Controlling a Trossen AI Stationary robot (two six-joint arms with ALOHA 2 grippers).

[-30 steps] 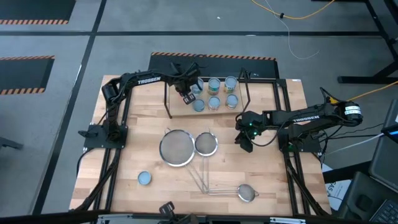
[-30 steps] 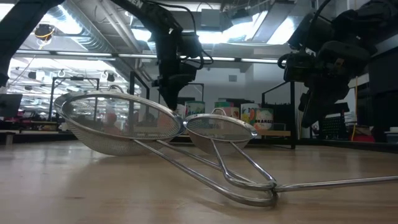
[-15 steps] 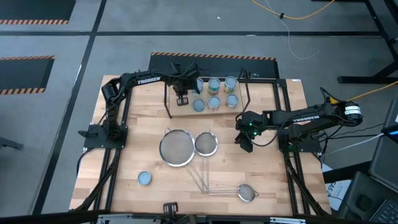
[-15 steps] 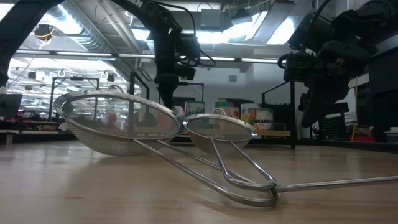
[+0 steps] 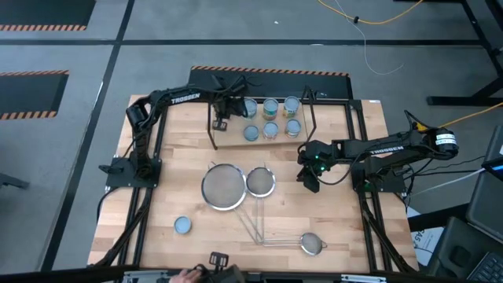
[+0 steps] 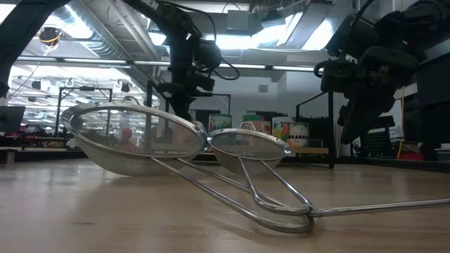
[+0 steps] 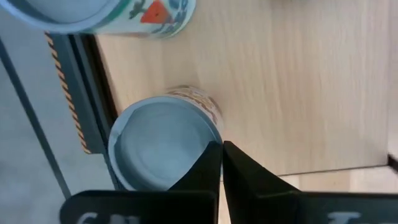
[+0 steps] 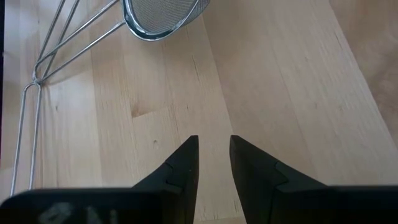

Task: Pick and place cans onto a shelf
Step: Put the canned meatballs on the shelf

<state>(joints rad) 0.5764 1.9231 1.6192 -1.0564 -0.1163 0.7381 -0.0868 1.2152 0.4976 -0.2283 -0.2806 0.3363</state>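
Observation:
Six cans stand on the shelf's wooden board (image 5: 233, 141) in two rows, among them the far-left can (image 5: 250, 108) and the near-left can (image 5: 251, 133). One more can (image 5: 182, 225) stands on the table near the front left. My left gripper (image 5: 219, 123) is shut and empty above the shelf's left end, to the left of the cans. Its wrist view shows the shut fingertips (image 7: 221, 149) in front of a can's pale top (image 7: 158, 146) and a second can (image 7: 124, 12) farther off. My right gripper (image 5: 308, 176) hovers a little open over bare table (image 8: 211, 149).
Two big mesh strainers (image 5: 223, 188) (image 5: 260, 181) lie mid-table with their long handles running toward the near edge. A small strainer (image 5: 313, 244) lies at the front right. A person's hand (image 5: 185, 275) shows at the near edge. A black frame edges the table.
My left gripper has gone toward the table's left edge along the shelf, away from the cans, and has turned about. The far-left can, partly hidden under it before, is still partly covered at its left side. My right arm has kept still. A hand has appeared at the near edge.

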